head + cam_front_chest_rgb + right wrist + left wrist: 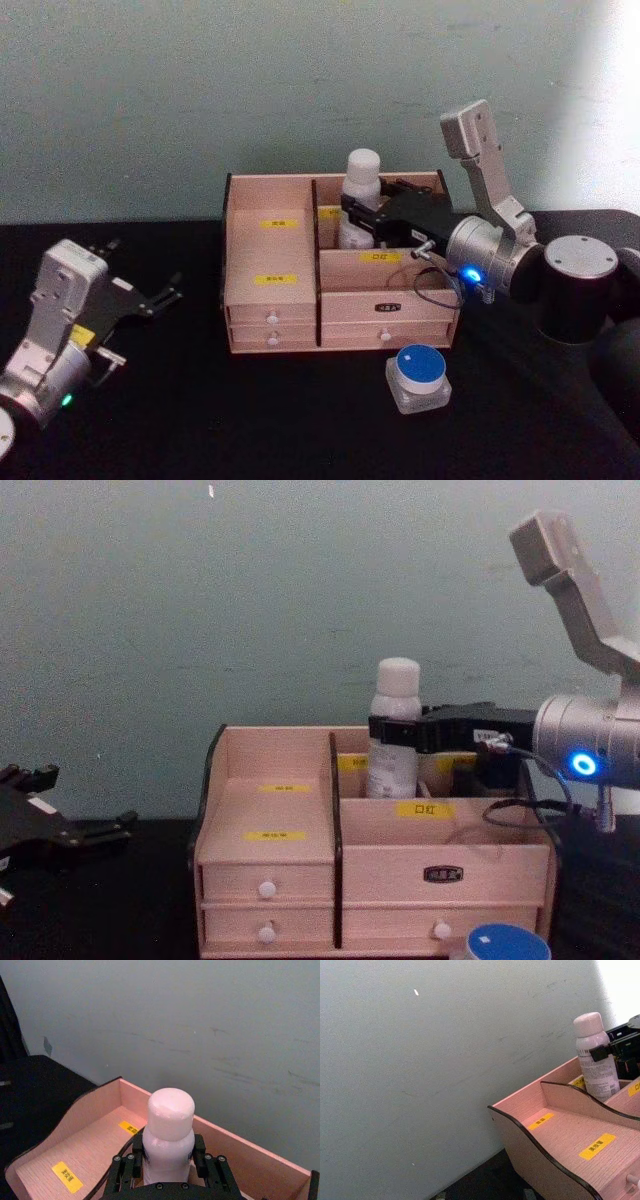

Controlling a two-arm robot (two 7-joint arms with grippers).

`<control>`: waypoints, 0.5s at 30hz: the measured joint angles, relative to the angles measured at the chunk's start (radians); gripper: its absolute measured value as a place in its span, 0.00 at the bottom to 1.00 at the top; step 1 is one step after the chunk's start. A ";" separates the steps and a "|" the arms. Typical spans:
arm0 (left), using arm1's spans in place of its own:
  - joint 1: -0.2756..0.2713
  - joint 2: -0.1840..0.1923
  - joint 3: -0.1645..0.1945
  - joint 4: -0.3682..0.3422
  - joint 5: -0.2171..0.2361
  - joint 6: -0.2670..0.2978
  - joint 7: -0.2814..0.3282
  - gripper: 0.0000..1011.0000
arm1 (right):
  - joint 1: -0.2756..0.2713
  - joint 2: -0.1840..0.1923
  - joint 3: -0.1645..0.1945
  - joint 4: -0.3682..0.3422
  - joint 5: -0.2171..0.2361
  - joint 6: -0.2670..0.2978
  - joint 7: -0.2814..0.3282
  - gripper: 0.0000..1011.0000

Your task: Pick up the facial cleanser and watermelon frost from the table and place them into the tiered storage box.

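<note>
Right tool (355,220) grips white bottle (363,168) upright so I can seat it in tiered storage box (270,255); left tool (148,285) parked open.

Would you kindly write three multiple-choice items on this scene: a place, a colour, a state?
1. The white bottle stands: A. on the table B. in a drawer C. in the tiered storage box's rear right compartment
2. What colour is the jar's lid? A. blue B. red C. green
3. The right gripper is: A. open B. shut on the bottle C. on the table
1 C, it stands right of the central divider; 2 A, its lid shows blue; 3 B, fingers press both its sides. Left gripper: open, at left.
</note>
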 joint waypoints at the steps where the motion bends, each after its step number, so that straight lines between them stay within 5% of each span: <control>1: 0.000 0.000 0.000 0.000 0.000 0.000 0.000 0.99 | 0.001 -0.002 0.000 0.006 -0.002 0.001 0.000 0.58; 15: 0.000 0.000 0.000 0.000 0.000 0.000 0.000 0.99 | 0.011 -0.010 0.001 0.037 -0.018 0.023 0.004 0.58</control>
